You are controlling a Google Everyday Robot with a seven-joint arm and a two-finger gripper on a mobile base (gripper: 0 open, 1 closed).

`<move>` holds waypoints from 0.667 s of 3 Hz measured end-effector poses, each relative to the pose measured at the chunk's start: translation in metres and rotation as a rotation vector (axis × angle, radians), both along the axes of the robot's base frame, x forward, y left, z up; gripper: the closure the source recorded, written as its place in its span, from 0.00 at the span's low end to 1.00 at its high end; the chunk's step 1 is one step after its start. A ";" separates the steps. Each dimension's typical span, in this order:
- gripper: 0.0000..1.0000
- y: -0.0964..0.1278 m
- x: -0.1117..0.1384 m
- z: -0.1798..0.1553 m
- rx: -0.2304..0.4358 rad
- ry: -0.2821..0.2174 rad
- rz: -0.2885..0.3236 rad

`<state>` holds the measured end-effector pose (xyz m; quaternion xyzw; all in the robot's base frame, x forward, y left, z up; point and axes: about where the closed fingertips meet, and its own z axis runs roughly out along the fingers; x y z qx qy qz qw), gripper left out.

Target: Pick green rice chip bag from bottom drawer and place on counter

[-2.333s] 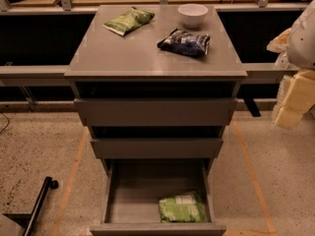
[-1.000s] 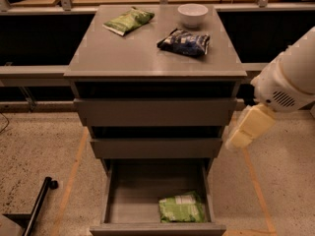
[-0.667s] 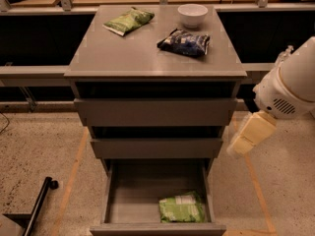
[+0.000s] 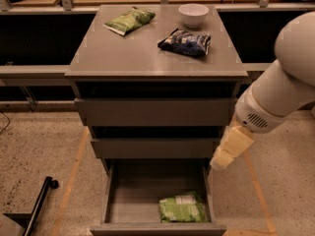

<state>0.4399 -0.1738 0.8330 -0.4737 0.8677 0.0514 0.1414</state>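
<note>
Green rice chip bag (image 4: 182, 208) front-R in bottom drawer (image 4: 138, 195); pincer (image 4: 220, 161) above drawer's R wall, grip can't tell; arm (image 4: 290, 77) cropped.

Legible markings: none.
No print can be read on the chip bag (image 4: 182, 208) in the drawer (image 4: 109, 200), the two bags (image 4: 186, 42) on the surface (image 4: 147, 58), or the pincer (image 4: 220, 161) above the drawer's right wall.

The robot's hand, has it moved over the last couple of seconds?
Yes. The hand moved left and down, from well right of the counter to near the bottom drawer's right wall.
</note>
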 end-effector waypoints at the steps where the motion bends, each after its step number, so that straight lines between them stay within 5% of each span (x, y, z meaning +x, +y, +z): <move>1: 0.00 0.024 0.003 -0.050 0.033 0.065 -0.047; 2: 0.00 0.047 0.011 -0.107 0.029 0.113 -0.115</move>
